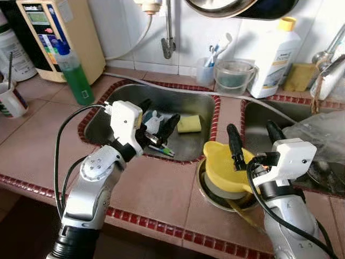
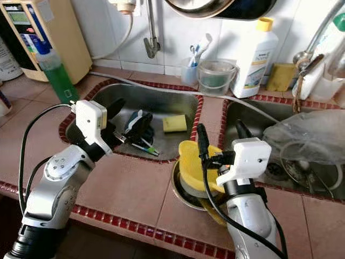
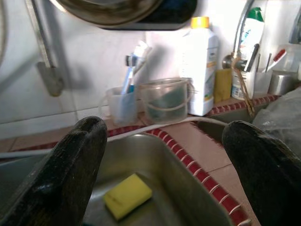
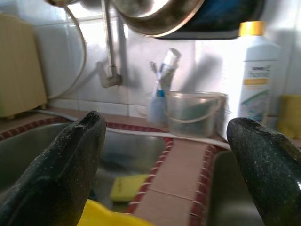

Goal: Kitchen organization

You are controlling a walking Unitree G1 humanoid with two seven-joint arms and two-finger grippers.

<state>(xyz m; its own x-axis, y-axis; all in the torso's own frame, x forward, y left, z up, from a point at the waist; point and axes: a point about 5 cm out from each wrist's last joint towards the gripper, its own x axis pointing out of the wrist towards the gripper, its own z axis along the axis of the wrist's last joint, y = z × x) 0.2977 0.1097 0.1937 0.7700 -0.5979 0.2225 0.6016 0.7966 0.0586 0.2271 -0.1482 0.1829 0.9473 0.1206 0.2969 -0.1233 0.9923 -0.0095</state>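
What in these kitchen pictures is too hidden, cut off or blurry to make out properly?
- Items in the left sink: head views, partly behind the left gripper; what they are is unclear.
- Right sink: a crumpled clear plastic bag covers its contents.
- Metal bowl under the yellow jug: mostly covered, near the right gripper.
- Hanging pan: cut off by the top edge.
- White bottle: label blurred.

Yellow sponge (image 1: 189, 123), yellow bowl (image 1: 223, 164), green bottle (image 1: 75, 75), white bottle (image 1: 275, 56) with yellow cap, pink tiled counter (image 1: 156, 186) edged red.
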